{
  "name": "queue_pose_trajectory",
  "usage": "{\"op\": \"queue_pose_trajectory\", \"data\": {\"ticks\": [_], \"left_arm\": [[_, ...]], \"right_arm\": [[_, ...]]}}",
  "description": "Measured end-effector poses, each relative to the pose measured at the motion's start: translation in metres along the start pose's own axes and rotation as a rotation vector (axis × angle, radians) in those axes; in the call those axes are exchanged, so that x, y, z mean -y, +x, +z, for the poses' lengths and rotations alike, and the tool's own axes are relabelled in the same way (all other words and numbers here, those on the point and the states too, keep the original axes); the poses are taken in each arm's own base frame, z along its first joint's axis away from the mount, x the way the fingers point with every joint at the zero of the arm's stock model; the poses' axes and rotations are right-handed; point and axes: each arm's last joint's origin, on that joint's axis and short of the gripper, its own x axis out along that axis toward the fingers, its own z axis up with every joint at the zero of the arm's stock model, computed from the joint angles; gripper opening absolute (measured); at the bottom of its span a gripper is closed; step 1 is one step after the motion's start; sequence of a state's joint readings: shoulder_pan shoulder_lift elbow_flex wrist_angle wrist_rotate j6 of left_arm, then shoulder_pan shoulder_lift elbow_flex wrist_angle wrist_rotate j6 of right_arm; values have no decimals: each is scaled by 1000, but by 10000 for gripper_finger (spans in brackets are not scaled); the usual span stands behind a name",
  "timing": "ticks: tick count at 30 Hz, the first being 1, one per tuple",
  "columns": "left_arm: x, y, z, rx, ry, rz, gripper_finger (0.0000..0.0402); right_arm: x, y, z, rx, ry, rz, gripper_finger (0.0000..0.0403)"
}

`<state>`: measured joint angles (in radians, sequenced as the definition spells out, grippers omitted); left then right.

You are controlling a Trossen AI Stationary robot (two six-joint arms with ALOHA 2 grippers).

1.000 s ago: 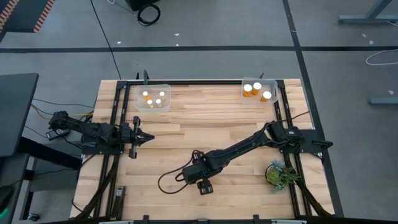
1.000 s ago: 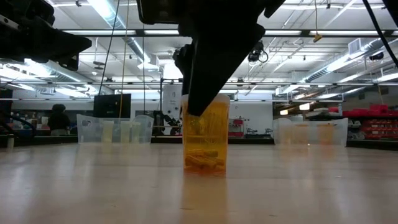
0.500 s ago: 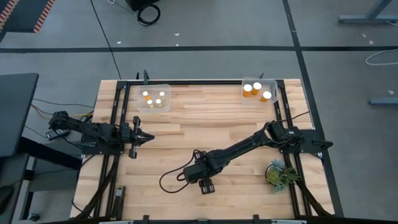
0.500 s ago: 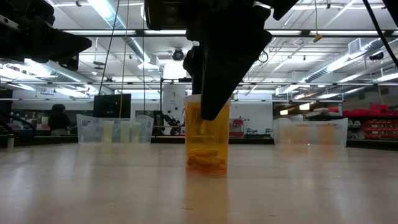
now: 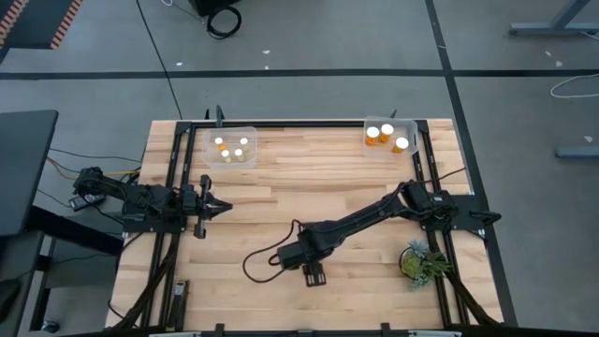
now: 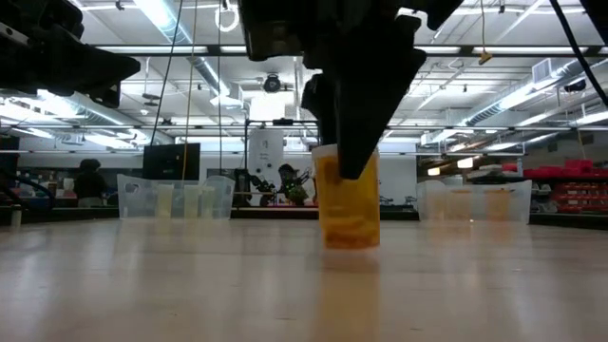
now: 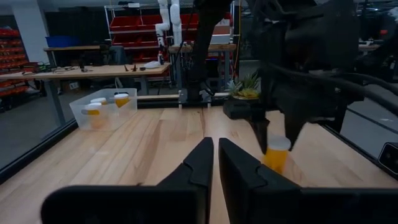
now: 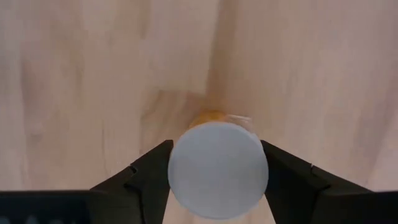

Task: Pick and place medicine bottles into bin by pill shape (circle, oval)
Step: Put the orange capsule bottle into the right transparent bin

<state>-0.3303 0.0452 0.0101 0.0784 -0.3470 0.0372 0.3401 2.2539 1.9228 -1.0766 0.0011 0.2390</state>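
Right claw has just come in from wide to snug: its two fingers now sit against either side of the white cap on the bottle, and I'd call that a grip. Half a second back, in the low view, the bottle stood planted on the counter a little further left; now it has shifted right and its base looks just clear of the wood. So I judge the lift has begun.

Looking straight down, the right claw is on the near side of the counter, well away from both bins, with the plant off to its side near the counter's edge. The bottle itself is hidden under the claw there.

Left claw is pinched narrow with nothing in it, parked by the counter's left edge, near the left bin, and it hasn't budged.

That left bin holds four capped bottles; the right bin holds three. So this bottle seems to be the last one out on the wood. Through the amber wall, pills lie at the bottom, but I can't make out their shape from here. With three in the right bin, my guess is that's where this goes, a long carry to the far right corner past the plant.
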Motion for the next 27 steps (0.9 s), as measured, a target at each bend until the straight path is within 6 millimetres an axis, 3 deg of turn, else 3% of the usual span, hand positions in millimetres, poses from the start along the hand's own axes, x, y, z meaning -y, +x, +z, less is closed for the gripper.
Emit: {"op": "queue_pose_trajectory", "data": {"ticks": [10,22,27], "left_arm": [[0,0,0,0,0,0,24],[0,0,0,0,0,0,33],[0,0,0,0,0,0,26]], "right_arm": [[25,-33,-2,-101,30,-186,224],[52,-44,-13,-249,66,-232,225],[60,-75,-20,-188,92,-259,225]]}}
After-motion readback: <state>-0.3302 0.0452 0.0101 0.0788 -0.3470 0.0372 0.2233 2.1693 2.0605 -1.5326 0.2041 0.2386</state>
